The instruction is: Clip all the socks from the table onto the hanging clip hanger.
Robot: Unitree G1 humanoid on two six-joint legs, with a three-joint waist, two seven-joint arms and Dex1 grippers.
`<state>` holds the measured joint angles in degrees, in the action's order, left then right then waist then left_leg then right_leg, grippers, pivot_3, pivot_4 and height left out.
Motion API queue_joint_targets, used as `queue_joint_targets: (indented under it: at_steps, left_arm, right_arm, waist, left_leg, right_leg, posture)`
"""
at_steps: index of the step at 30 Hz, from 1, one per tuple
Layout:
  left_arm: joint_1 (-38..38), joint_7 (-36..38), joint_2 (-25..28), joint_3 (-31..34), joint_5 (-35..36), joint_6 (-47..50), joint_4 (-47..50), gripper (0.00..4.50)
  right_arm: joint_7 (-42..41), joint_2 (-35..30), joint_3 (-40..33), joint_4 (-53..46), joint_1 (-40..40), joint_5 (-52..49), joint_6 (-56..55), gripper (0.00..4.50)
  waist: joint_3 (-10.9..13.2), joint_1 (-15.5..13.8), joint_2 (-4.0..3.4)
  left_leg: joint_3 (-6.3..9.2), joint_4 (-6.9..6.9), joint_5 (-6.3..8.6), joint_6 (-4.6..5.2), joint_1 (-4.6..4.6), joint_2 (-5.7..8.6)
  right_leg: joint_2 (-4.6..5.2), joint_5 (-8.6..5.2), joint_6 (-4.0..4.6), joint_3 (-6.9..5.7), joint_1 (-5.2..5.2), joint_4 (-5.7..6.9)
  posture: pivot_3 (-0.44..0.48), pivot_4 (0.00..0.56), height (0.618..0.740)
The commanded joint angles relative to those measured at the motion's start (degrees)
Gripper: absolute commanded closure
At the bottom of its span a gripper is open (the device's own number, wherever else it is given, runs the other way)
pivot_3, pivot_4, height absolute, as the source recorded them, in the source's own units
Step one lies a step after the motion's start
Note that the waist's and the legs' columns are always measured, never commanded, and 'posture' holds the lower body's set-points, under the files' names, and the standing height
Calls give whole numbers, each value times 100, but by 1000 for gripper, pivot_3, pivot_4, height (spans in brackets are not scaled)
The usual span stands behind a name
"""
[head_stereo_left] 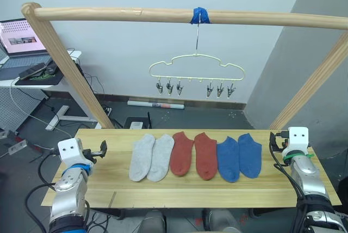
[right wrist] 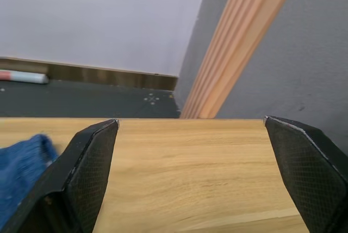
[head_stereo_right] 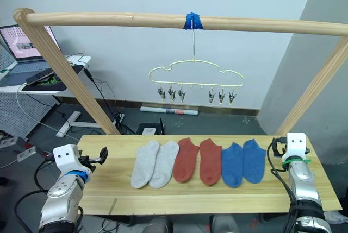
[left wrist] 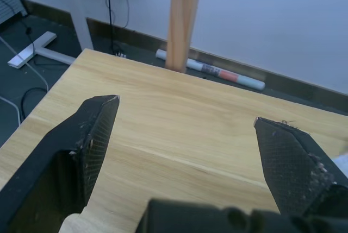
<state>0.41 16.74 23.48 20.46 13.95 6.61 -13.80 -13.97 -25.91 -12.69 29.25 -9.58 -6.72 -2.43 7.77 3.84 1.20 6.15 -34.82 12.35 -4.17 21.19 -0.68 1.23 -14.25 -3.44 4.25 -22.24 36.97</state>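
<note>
Pale planks of the counter (head_stereo_left: pixel 217 189) are carrying six socks (head_stereo_left: pixel 194 155) in a row beneath the clip hanger (head_stereo_left: pixel 197 71). We are holding the left tool (left wrist: pixel 185 119) and right tool (right wrist: pixel 190 127) apart, empty; the right wrist view is catching a blue sock (right wrist: pixel 19 159).

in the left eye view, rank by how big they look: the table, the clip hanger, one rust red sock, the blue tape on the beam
1. table
2. clip hanger
3. rust red sock, nearer the camera, so unsure against the hanger
4. blue tape
</note>
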Motion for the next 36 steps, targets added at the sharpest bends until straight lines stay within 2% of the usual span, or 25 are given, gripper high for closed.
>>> queue_joint_targets:
  at_steps: [1, 7, 11, 16, 19, 25, 26, 27, 28, 34, 36]
  left_arm:
    - [52, 601, 241, -37, 514, 245, 1403, 47]
    - [-197, 823, 242, -324, 831, 788, 2415, 47]
    - [-611, 717, 215, -588, 661, 810, 2593, 47]
    - [-1126, 651, 140, -831, 502, 779, 2555, 47]
    - [-1659, 603, 17, -997, 452, 792, 2407, 47]
    - [-1953, 744, -105, -1142, 429, 604, 2055, 47]
    - [-1992, 733, -129, -1151, 419, 584, 2005, 420]
    - [-2016, 724, -147, -1151, 410, 573, 1973, 563]
    - [-2033, 723, -162, -1162, 399, 573, 1949, 951]
    - [-2084, 728, -271, -1221, 340, 567, 1844, 2562]
    - [-2136, 727, -336, -1282, 272, 490, 1717, 2562]
  right_arm:
    - [-1051, -292, 220, -1371, 157, -428, 442, 0]
    - [-2288, -424, 674, -3413, 225, -1417, 1531, 0]
    - [-2623, -340, 940, -4181, -132, -1862, 2034, 0]
    - [-2702, -88, 1242, -4594, -715, -2106, 2340, 0]
    - [-2676, 171, 1591, -4748, -1267, -2010, 2375, 0]
    - [-2587, 427, 1742, -4608, -1579, -1931, 2486, 0]
    - [-2571, 460, 1766, -4595, -1604, -1898, 2468, 0]
    - [-2559, 483, 1778, -4592, -1617, -1876, 2460, 0]
    - [-2541, 508, 1790, -4605, -1630, -1861, 2462, 0]
    - [-2523, 552, 1860, -4652, -1648, -1827, 2489, 0]
    - [-2530, 556, 1925, -4650, -1652, -1766, 2465, 0]
  waist:
    - [38, -7, -3]
    - [218, -12, -15]
    - [288, -12, 2]
    - [301, -12, 4]
    - [340, -9, 8]
    - [341, 14, 8]
    - [342, 19, 8]
    - [342, 21, 8]
    - [342, 27, 8]
    - [342, 48, 8]
    - [343, 50, 8]
  left_leg:
    - [-1, 0, 0, 0, 3, 0]
    - [0, -1, 1, -1, 5, -4]
    - [6, -3, 0, -1, 41, -4]
    - [7, -7, 0, -1, 109, -3]
    - [8, -9, -1, -1, 119, -3]
    - [9, -10, -1, -1, 130, -3]
    - [10, -10, -1, -1, 133, -3]
    - [10, -11, -1, -1, 137, -3]
    - [11, -11, -1, -1, 142, -3]
    - [11, -13, -1, -1, 142, -3]
    - [11, -14, -1, -1, 142, -3]
  right_leg:
    - [1, 0, 0, 1, -1, 1]
    - [2, -3, 1, -2, -2, 0]
    - [1, -2, 0, -10, -30, -2]
    - [0, 20, -35, -11, -96, 0]
    - [-2, 22, -36, -14, -107, 4]
    - [-2, 24, -38, -15, -108, -4]
    - [-1, 24, -38, -15, -111, -3]
    - [-1, 24, -37, -16, -117, -2]
    - [-2, 25, -37, -16, -122, 0]
    - [-2, 25, -38, -16, -123, 3]
    - [-2, 25, -38, -16, -123, 3]
  posture:
    - [-31, 144, 740]
    - [-51, 174, 740]
    - [-65, 184, 740]
    - [-72, 189, 740]
    - [-76, 187, 740]
    - [-86, 184, 740]
    - [-88, 183, 740]
    - [-90, 183, 740]
    - [-90, 183, 740]
    - [-100, 182, 740]
    - [-104, 181, 740]
